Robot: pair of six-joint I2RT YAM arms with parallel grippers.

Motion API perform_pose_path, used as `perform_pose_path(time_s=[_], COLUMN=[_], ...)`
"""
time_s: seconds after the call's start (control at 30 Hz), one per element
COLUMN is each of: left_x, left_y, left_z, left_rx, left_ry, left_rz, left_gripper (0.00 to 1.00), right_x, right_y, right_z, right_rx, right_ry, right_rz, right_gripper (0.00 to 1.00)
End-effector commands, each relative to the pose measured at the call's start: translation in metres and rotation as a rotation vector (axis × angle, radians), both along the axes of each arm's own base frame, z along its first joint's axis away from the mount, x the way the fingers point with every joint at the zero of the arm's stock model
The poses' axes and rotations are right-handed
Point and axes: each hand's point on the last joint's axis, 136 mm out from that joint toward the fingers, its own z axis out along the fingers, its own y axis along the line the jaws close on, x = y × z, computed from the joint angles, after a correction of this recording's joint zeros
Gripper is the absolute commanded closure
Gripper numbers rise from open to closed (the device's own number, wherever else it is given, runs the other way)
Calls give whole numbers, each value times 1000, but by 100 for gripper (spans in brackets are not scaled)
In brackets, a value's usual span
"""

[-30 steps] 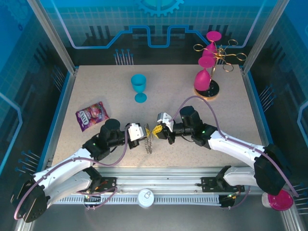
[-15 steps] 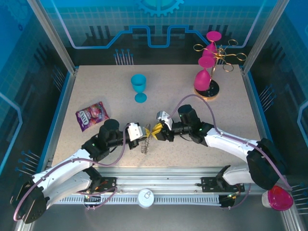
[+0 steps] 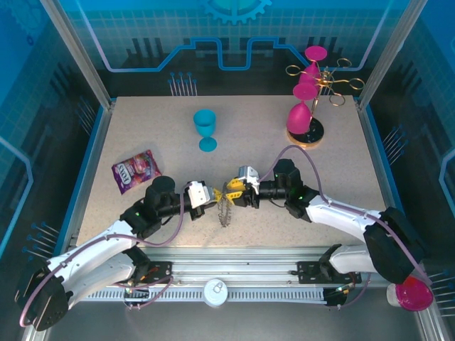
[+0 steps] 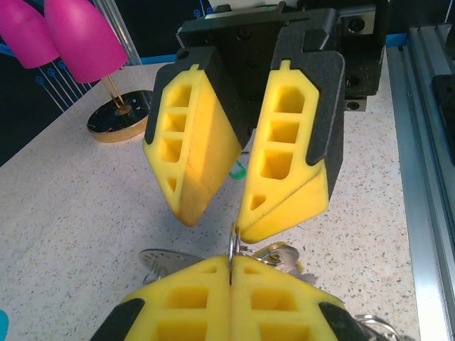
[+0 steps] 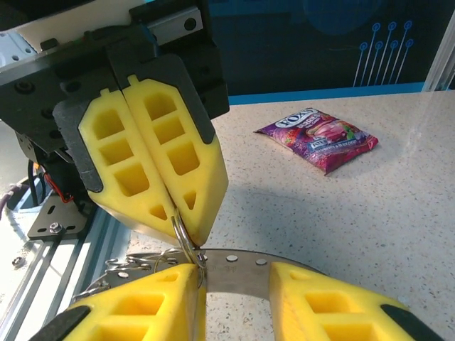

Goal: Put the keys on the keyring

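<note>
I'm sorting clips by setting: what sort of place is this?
Probably a robotics lab test cell: a speckled table fenced by aluminium posts and blue printed panels, a left arm and right arm mounted on a rail at its near edge, and props like a blue goblet.

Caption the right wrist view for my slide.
Left end effector pinches a small metal ring, facing the open right end effector; candy bag behind.

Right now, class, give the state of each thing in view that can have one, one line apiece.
left gripper: shut on the keyring
keyring: pinched upright at the fingertips
right gripper: open, one finger at the keyring
keys: bunched under the keyring, not gripped
blue goblet: upright
pink goblets: hanging upside down on the gold rack
candy bag: lying flat
</note>
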Motion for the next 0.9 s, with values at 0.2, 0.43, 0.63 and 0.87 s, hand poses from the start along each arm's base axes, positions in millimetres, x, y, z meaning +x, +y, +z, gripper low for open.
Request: perform_pose_path(time_s=[0.2, 0.43, 0.63, 0.87], left_x=[-5, -4, -4, 5], left_y=[-4, -4, -5, 0], left_z=[10, 9, 11, 3], left_rx=[-40, -34, -42, -5], left_ry=[-30, -30, -28, -32], left_rz=[-38, -33, -37, 17], left_gripper=[100, 100, 100, 82], right_x=[-2, -3, -1, -3], right_y=[13, 14, 17, 12], right_z=[14, 16, 18, 17], right_rx=[68, 85, 97, 23], right_ry=[-67, -82, -88, -82], right_rz=[88, 96, 106, 106], right_gripper=[73, 77, 95, 100])
